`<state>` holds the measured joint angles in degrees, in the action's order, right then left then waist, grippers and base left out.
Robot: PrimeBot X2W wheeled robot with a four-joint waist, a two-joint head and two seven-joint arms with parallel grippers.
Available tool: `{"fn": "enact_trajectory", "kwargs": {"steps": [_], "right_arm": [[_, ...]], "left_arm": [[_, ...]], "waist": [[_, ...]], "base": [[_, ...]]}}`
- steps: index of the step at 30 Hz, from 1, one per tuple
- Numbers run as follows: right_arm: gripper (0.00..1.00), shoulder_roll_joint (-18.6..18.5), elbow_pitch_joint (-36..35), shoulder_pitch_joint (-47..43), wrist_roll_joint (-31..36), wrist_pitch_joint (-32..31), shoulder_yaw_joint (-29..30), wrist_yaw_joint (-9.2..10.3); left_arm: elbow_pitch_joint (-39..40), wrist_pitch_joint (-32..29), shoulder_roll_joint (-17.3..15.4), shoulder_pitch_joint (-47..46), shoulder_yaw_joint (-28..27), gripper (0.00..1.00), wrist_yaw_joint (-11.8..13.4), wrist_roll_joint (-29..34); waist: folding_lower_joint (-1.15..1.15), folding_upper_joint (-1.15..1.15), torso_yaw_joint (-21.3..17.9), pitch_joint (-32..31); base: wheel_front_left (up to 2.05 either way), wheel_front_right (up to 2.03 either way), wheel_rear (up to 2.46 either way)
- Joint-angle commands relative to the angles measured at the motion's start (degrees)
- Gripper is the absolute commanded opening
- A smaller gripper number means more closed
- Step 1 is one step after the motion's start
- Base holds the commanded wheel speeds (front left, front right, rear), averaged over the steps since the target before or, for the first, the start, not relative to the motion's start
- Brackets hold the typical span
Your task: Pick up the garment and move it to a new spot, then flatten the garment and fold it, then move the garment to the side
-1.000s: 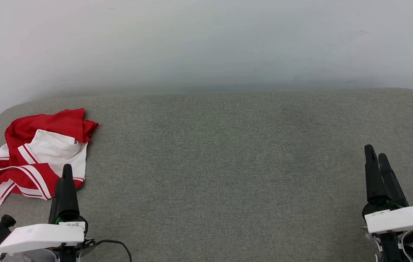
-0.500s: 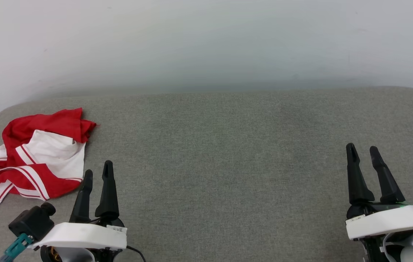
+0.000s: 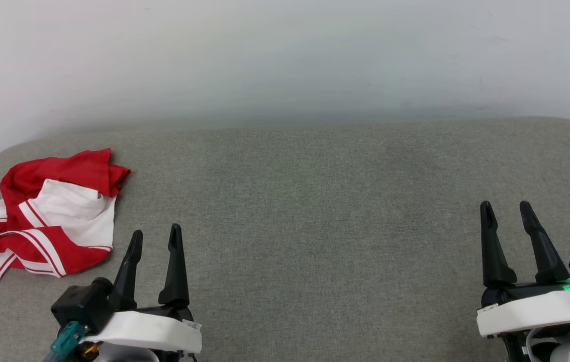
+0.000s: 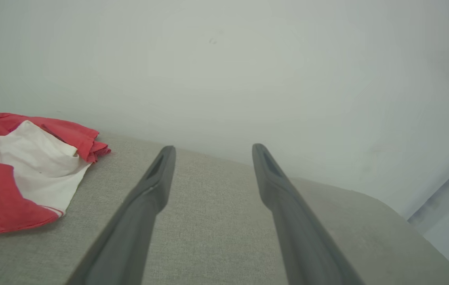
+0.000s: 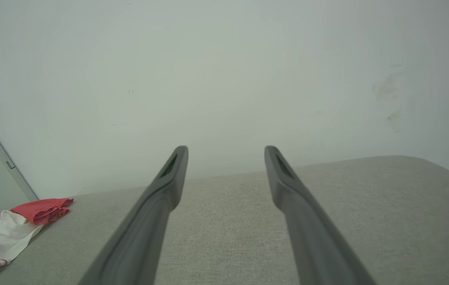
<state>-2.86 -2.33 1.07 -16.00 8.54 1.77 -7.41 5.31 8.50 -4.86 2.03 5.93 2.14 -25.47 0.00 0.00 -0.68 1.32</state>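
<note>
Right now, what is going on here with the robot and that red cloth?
Nothing is being handled at this moment. The crumpled red and white soft-fabric jersey T-shirt lies in a heap at the left end of the grey upholstered surface. The left gripper hovers open just to its right, not touching it. The right gripper is open too, far off at the right end. The picking up has not yet begun.

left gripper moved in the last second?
Yes. Against the red-and-white jersey, the left gripper has shifted to the robot's right: it overlapped the jersey's edge before and now sits clear of it.
</note>
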Motion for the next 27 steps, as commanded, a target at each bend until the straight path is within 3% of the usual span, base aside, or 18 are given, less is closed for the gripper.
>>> {"fn": "enact_trajectory", "kwargs": {"steps": [1, 21, 24, 27], "right_arm": [[1.00, -0.05, -0.97, 0.06, 1.36, 0.46, -0.05, -0.11], [1.00, -0.04, -1.63, -0.86, 9.33, 3.18, -2.11, -0.12], [1.00, -0.04, -1.34, -1.13, 9.24, 3.55, -2.61, -0.12], [1.00, -0.04, -0.49, -1.46, 8.30, 3.87, -2.33, -0.11]], "left_arm": [[0.81, 0.52, -0.68, -0.14, 0.70, 1.00, 0.64, 1.57], [3.42, 3.23, -9.05, -1.71, 15.85, 1.00, 14.88, 12.86], [3.86, 3.55, -9.04, -1.49, 16.41, 1.00, 15.81, 12.10], [4.17, 3.95, -7.70, -0.41, 14.96, 1.00, 14.90, 10.30]], "waist": [[0.00, 0.00, -0.01, -0.01], [0.00, 0.00, -0.37, 0.06], [0.00, 0.00, -0.38, 0.14], [0.00, 0.00, -0.41, 0.20]], "base": [[0.00, 0.00, 0.00], [0.00, 0.00, 0.00], [0.00, 0.00, 0.00], [0.00, 0.00, 0.00]]}}
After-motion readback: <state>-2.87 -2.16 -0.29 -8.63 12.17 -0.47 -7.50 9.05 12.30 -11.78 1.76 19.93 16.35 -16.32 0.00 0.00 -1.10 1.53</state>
